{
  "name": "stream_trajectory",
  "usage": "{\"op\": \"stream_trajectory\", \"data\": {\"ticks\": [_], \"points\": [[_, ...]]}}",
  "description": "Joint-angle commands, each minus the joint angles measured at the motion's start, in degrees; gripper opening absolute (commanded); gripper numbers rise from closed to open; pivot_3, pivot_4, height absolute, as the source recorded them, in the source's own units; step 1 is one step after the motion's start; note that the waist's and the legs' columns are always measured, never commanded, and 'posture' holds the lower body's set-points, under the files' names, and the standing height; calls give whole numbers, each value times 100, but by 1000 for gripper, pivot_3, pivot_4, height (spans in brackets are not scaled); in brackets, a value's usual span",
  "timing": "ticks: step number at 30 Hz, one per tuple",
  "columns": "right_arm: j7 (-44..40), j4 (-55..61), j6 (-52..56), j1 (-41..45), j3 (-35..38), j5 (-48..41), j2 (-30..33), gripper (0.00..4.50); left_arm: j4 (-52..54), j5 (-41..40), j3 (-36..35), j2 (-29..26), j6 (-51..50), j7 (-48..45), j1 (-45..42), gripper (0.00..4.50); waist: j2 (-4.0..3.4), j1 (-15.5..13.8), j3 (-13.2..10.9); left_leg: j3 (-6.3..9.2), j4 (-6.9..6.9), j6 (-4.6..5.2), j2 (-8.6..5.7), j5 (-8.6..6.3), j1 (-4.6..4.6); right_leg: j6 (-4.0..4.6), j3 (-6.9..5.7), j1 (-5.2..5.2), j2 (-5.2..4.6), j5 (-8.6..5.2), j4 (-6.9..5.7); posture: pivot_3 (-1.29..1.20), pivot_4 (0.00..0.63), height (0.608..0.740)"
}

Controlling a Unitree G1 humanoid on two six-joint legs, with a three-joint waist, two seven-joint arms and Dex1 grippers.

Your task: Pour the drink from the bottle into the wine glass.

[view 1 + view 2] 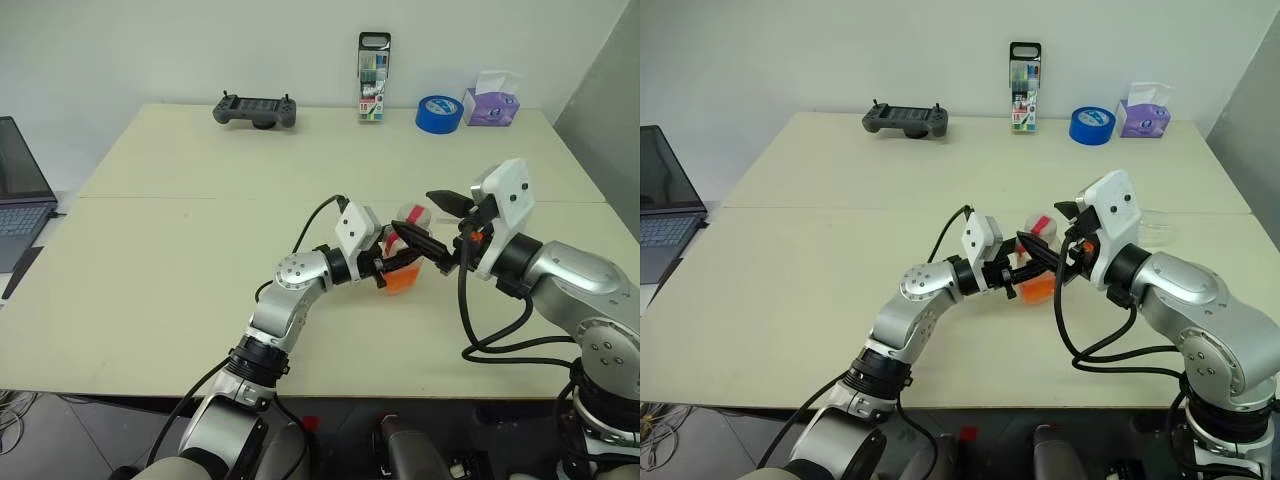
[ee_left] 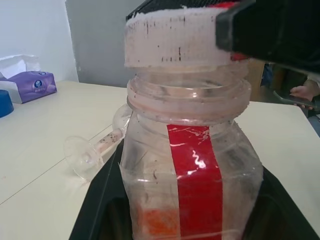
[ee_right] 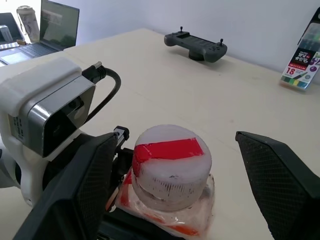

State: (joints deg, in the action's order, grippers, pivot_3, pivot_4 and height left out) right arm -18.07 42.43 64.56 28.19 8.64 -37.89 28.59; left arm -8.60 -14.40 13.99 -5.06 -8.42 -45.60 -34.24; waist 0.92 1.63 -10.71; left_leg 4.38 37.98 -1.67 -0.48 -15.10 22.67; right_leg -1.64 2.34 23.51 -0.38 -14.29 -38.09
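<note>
Bottle [image 1: 405, 262] mid-table [image 1: 180, 250], gripped by left fingers [image 1: 392, 268].

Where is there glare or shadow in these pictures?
Left wrist view: white glints on the red label of the bottle. Left eye view: even light, a faint soft shadow under the controller on the table. Right wrist view: the cap looks matte, no glare.

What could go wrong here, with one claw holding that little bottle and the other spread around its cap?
The wine glass lies on its side on the table, so any drink poured now would probably spill. The cap is on the bottle; if the open right gripper twists it, the bottle might slip in the left gripper.
</note>
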Motion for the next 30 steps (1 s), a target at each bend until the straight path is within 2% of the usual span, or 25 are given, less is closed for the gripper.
{"op": "stream_trajectory", "data": {"ticks": [1, 4, 8, 9, 18, 24, 30], "points": [[184, 81, 42, 126, -13, -80, -87, 4011, 294, -55, -89, 30, 107, 29, -55, 1766, 0, 0, 0, 0, 0, 0, 0, 0, 0, 0, -1, 0, 0, 0, 0, 0, 150, 740], [246, 55, 119, 139, -43, -71, -68, 3386, 305, -53, -90, 31, 106, 41, -44, 1766, 0, 0, 0, 0, 0, 0, 0, 0, 0, 0, -1, 0, 0, 0, -1, 0, 150, 740], [253, 67, 142, 223, 25, -218, -106, 1951, 309, -31, -85, 23, 117, 48, -17, 1766, 0, 1, 0, 1, 0, 0, 0, 0, 0, 0, 0, 0, 0, 0, 0, 0, 150, 740], [241, 79, 136, 240, 43, -258, -96, 1810, 309, -21, -82, 22, 124, 47, -8, 1766, 0, 1, 0, 0, 0, 0, 0, 0, 0, 0, -2, 0, 0, 0, -1, 0, 150, 740], [159, 144, 94, 378, 318, -788, -122, 1817, 250, 34, -76, 40, 147, 51, -27, 1765, 0, 1, 0, -1, 0, 0, 0, 0, 1, 0, -1, 0, 0, 0, 0, 0, 150, 740], [19, 287, -111, 486, 708, -1724, -227, 1816, 203, 57, -59, 27, 167, 34, -34, 1765, 0, 1, 0, -4, 0, 0, 0, 0, 1, 0, -3, 0, 0, 0, 0, 0, 150, 740], [632, 199, -72, 406, 932, -2166, -294, 1685, 129, 86, -56, 35, 203, 27, -60, 1762, -5, 13, 3, -6, -2, 2, 3, 0, -5, 0, 2, -1, 6, 0, -2, 0, 150, 740]]}}
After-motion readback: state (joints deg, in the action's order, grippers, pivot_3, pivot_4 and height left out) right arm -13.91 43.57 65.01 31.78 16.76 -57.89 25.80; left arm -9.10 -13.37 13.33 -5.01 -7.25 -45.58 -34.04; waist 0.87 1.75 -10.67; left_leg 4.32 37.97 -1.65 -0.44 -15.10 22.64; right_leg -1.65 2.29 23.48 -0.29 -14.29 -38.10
